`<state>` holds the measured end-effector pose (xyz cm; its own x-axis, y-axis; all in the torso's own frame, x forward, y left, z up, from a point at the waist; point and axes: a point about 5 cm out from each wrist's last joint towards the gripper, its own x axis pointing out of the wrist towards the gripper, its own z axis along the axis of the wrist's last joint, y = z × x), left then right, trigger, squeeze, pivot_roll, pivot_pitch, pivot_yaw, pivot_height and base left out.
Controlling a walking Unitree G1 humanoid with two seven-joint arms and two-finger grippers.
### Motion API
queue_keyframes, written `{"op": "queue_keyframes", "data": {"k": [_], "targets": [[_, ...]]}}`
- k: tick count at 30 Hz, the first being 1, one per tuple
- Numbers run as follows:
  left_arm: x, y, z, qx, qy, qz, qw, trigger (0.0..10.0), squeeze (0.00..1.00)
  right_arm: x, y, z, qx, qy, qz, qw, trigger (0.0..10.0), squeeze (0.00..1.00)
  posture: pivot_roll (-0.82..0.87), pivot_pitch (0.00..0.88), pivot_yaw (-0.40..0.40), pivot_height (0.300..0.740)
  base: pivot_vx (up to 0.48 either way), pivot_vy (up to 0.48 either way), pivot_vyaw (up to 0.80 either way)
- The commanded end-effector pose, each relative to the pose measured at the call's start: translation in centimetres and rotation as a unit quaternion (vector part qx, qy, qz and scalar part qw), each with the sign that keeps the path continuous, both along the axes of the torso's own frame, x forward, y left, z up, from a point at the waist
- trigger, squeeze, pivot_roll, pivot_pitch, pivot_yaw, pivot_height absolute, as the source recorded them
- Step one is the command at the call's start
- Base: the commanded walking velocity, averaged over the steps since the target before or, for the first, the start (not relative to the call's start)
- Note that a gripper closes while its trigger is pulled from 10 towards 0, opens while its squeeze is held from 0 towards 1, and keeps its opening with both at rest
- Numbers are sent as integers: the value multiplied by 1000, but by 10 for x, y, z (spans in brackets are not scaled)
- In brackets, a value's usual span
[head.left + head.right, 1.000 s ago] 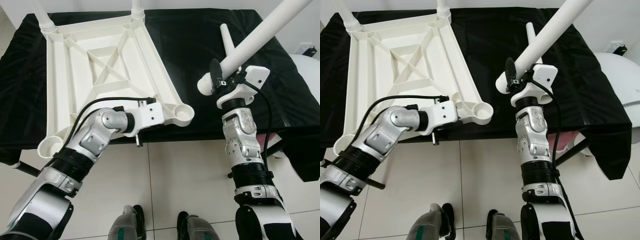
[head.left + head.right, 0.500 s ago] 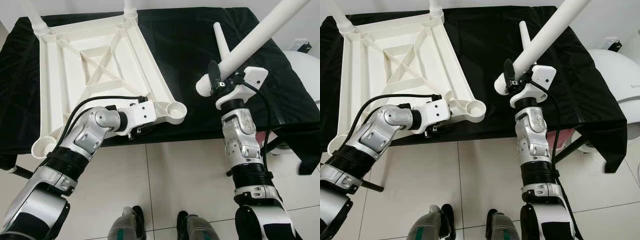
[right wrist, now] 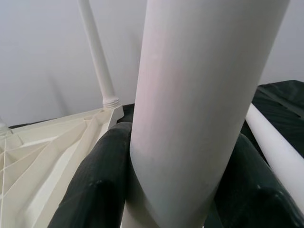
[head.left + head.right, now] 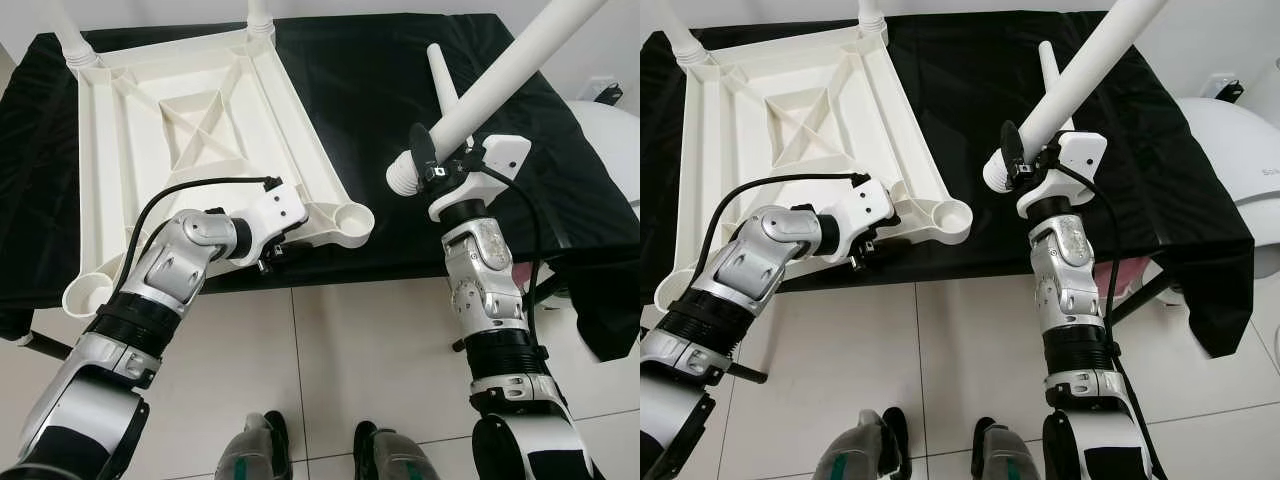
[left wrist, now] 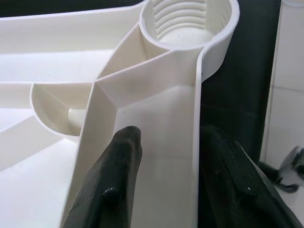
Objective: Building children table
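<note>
Leg-fitting step — right claw (image 4: 428,160) clenches a leg (image 4: 500,80) beside the socket (image 4: 354,217); left claw (image 5: 164,156) openly straddles the tabletop (image 4: 180,120) rim near it; next, thread the leg in

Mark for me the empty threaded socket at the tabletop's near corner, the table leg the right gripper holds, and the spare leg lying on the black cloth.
threaded socket (image 5: 190,21), left wrist view, on its ribbed inner wall.
held table leg (image 4: 500,85), left eye view, mid-shaft above the gripper.
spare leg (image 4: 441,80), left eye view, on its tapered shaft.
</note>
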<state>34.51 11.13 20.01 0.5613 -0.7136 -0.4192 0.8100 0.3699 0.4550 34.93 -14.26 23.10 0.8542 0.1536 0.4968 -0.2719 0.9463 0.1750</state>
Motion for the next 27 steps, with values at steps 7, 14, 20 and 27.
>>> {"op": "queue_keyframes", "data": {"k": [7,14,20,27], "targets": [[-4,0,19,-51,-2,-1,999,10000,0,0,2,1,1,-1,12,1000,10000,0,-60,193,16,740,0,0,0],[-11,-9,16,-59,9,-13,998,10000,0,1,3,0,0,3,20,1000,10000,0,-61,196,15,740,0,0,0],[-18,-19,6,-58,24,-26,998,10000,0,1,3,1,-4,6,25,1000,10000,0,-68,199,17,740,0,0,0],[-18,-25,-5,-51,30,-21,998,10000,0,1,3,2,-7,7,31,999,10000,0,-71,200,17,740,0,0,0]]}}
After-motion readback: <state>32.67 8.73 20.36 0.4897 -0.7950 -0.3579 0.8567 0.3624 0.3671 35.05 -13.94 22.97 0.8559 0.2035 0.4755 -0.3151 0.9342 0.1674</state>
